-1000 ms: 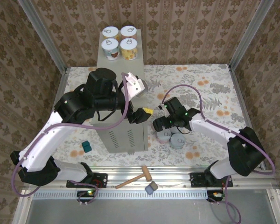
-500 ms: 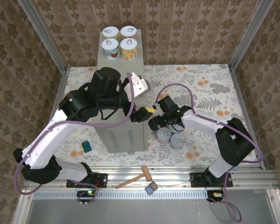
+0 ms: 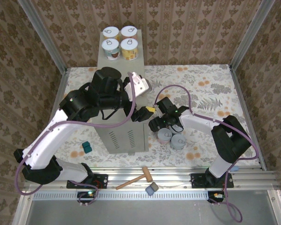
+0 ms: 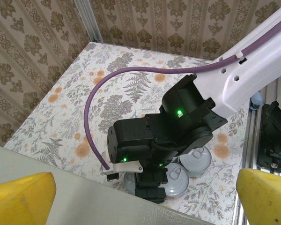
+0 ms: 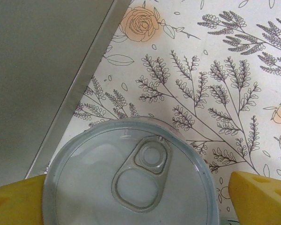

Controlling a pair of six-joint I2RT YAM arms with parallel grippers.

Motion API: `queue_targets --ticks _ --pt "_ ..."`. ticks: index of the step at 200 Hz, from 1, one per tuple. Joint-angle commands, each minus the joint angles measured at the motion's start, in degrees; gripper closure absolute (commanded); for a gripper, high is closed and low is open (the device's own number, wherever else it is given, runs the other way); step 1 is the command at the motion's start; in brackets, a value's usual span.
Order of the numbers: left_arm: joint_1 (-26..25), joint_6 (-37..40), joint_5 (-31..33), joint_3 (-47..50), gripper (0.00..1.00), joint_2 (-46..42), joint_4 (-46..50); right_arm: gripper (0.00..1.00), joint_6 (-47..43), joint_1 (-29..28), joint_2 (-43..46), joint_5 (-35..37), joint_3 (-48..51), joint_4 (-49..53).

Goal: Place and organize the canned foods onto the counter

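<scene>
Several cans (image 3: pixel 120 43) stand on the far end of the counter (image 3: pixel 124 65). More cans (image 3: pixel 179 141) sit on the floral floor beside the counter's right side. My right gripper (image 3: pixel 159 123) hangs low over them and is open. In the right wrist view its yellow fingertips (image 5: pixel 260 197) flank a silver pull-tab can (image 5: pixel 131 178), with a gap showing on the right. The counter's wall (image 5: pixel 37 70) stands just left of that can. My left gripper (image 3: pixel 143 100) hovers over the counter's right edge, wide open with nothing between its fingertips (image 4: pixel 267 197). It looks down on the floor cans (image 4: pixel 196 159).
On the floor near the counter's front left lies a teal block (image 3: pixel 86 147). A wooden mallet (image 3: pixel 136 179) and a grey block (image 3: pixel 152 189) rest on the front rail. Patterned walls and metal posts close in the sides.
The right arm has swung left and brought its gripper closer to the counter, over the floor cans. The left arm shifted slightly, then held still.
</scene>
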State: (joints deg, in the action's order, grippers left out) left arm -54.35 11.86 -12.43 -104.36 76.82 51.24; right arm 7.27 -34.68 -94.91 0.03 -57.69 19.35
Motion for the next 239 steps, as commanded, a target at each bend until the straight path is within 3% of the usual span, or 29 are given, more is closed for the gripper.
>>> queue_targets --ticks 1,49,116,239 --pt "-0.1 1.5 0.7 -0.8 0.00 -0.1 0.4 0.08 0.1 -0.1 -0.4 2.7 -0.7 -0.8" --pt "-0.1 1.4 0.7 0.0 0.00 -0.6 -0.1 0.11 0.6 0.5 -0.5 3.6 -0.1 -0.3" --pt "-0.1 1.8 0.8 0.1 0.00 -0.8 -0.3 0.25 1.3 1.1 2.9 3.8 -0.3 -0.7" --pt "0.0 2.2 1.4 1.6 0.00 -2.7 -0.3 0.27 -0.4 3.0 17.5 2.3 -6.7 7.9"
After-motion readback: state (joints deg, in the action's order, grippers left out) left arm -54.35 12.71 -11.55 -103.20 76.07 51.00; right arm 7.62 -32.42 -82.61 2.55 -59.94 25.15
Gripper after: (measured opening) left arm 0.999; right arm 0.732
